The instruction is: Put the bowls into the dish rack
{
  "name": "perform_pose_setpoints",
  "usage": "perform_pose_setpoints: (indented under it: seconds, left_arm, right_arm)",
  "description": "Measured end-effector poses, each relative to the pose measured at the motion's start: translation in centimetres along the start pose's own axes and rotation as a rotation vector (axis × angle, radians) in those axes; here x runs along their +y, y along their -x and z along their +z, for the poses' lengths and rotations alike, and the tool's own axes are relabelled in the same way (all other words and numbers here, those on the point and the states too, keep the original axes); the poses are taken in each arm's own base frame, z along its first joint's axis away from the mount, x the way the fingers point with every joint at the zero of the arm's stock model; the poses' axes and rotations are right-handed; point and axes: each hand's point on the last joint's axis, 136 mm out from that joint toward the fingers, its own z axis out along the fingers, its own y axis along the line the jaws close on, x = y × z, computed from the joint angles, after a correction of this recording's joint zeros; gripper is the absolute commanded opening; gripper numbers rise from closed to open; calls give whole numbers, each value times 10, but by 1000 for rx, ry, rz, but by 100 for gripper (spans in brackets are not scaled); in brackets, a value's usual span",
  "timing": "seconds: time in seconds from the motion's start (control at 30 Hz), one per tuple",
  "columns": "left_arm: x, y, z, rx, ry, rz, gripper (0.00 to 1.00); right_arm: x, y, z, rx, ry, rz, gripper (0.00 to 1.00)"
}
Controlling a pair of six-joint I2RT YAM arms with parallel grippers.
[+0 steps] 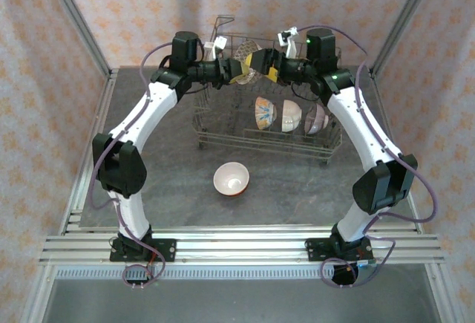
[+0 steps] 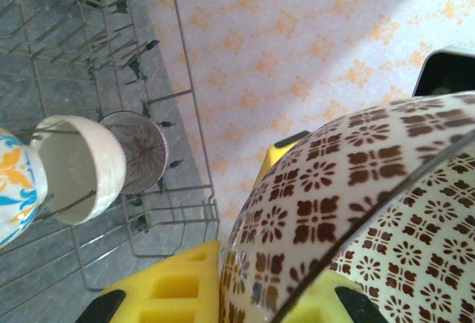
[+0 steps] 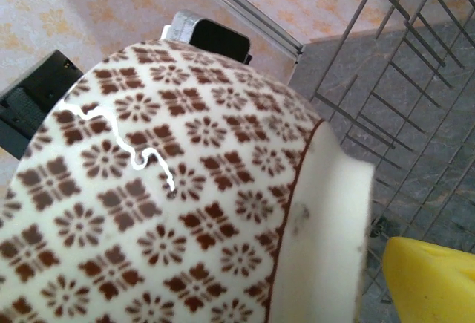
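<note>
Brown-checked bowl (image 2: 356,189) pinched by its rim in the left hand (image 1: 234,74), right hand (image 1: 265,67) spread wide just beside it. Dish rack (image 1: 260,145) under both hands holds three bowls (image 1: 291,115) on edge; pinkish bowl (image 1: 231,179) sits outside on the surface (image 1: 167,186).

White shells cover the links of the left arm (image 1: 141,122) and right arm (image 1: 362,131), with black housings at every joint and black bases low in the frame. Purple cables (image 1: 358,78) loop alongside both. Green lights (image 1: 334,78) glow on the right arm, upper right. The fingers (image 2: 174,289) are bright yellow.
</note>
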Motion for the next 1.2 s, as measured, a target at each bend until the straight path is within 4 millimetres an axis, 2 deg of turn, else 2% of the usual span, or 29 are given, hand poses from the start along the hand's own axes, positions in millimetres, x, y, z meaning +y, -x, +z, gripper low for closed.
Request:
perform_pose_setpoints:
  seconds: [0.47,0.73,1.03,1.2]
  left_arm:
    - [4,-1,3,14,-5,0,0]
    - [7,-2,3,16,5,-13,0]
    - [9,-3,3,15,14,-14,0]
    - [13,-6,3,21,44,-7,14]
  right_arm:
    - [2,8,-7,-52,-31,6,79]
    - [1,8,-7,-54,-33,22,64]
    - [1,8,-6,-54,-32,23,55]
    - [-2,4,-6,-41,-44,29,52]
